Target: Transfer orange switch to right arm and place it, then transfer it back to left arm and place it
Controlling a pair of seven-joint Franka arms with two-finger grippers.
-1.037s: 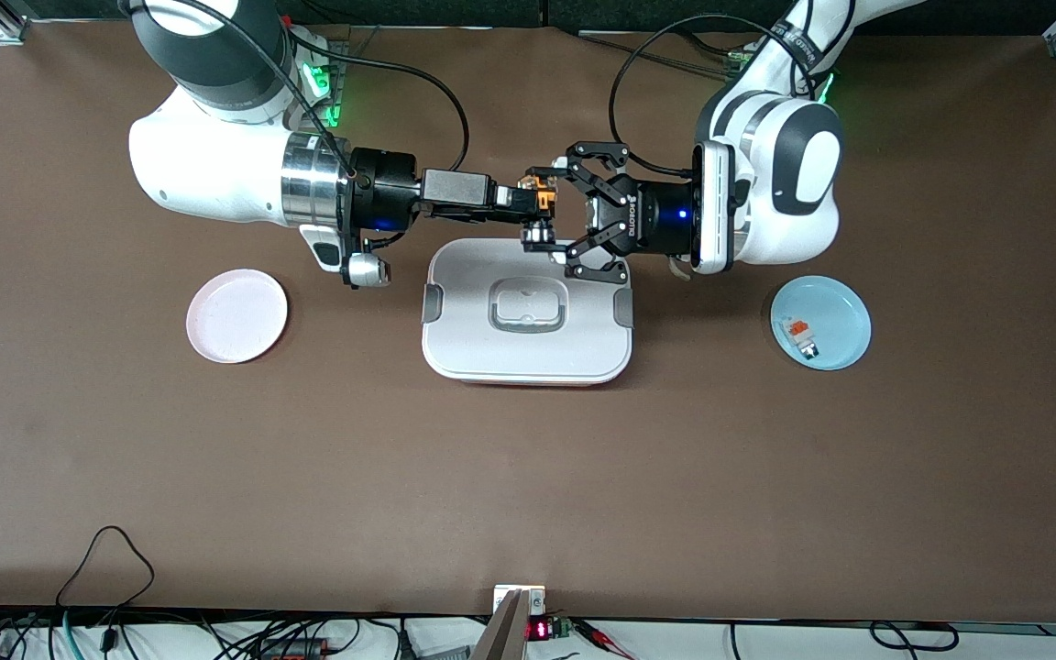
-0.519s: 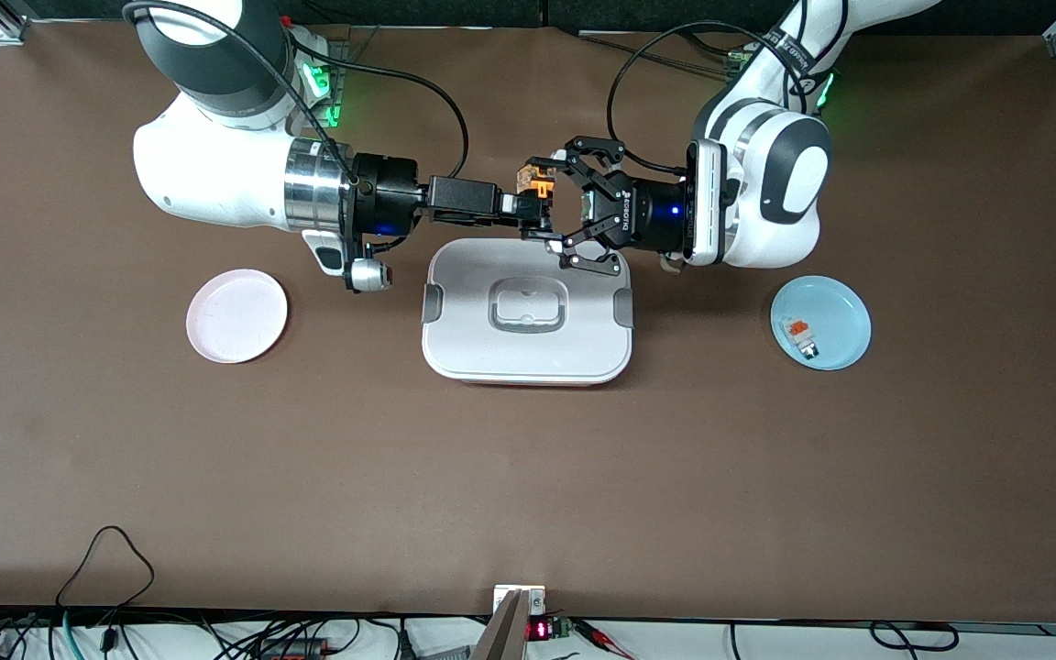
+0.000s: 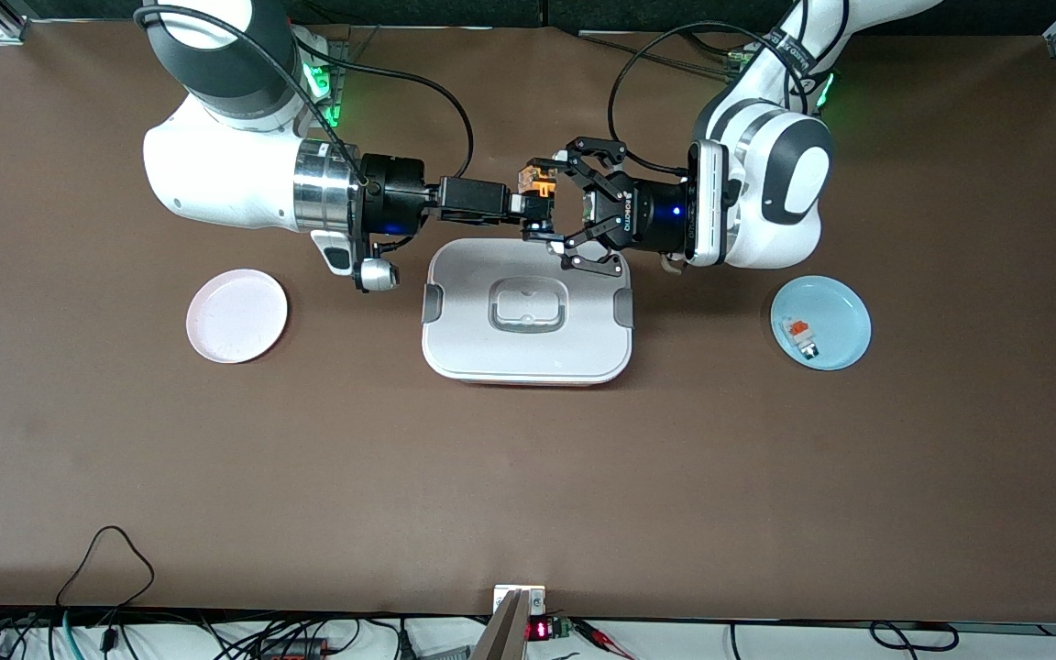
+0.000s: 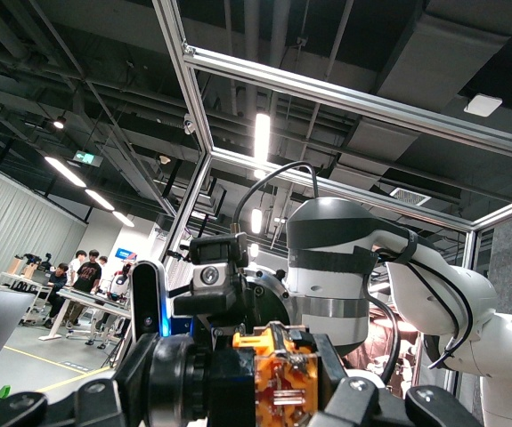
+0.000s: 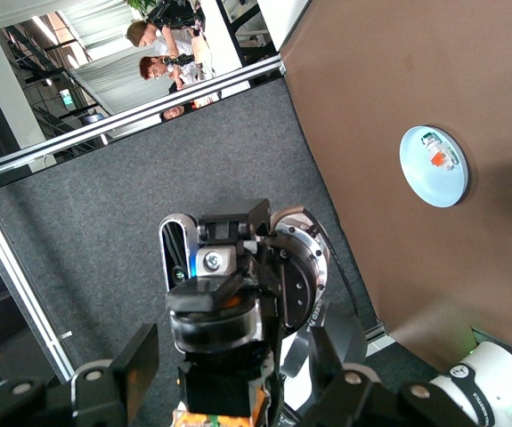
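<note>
Two white arms are reaching toward each other over a brown bench [image 3: 528, 477], meeting in the air above the edge of the box [image 3: 527, 312] that is farther from the front camera. The box, white with grey side clips and a recessed handle, is lying at the middle of the bench.

The orange switch [image 3: 535, 183] is being held up in the air above that edge of the box, between the two end effectors. The left end effector [image 3: 554, 213], coming from the left arm's end of the bench, is clasped around the switch, its black fingers [image 3: 583, 151] being spread to either side of the orange block. In the left wrist view the switch [image 4: 278, 378] is seen gripped between those fingers.

The right end effector [image 3: 533, 209] is pressed in against the same switch from the right arm's end. Its fingers are not yet clamped on the switch.

A pink plate [image 3: 236, 315] is lying beside the box toward the right arm's end of the bench. A blue plate [image 3: 835, 344] is lying beside the box toward the left arm's end, with a small white-and-grey part [image 3: 801, 336] with an orange-red top resting in it.
</note>
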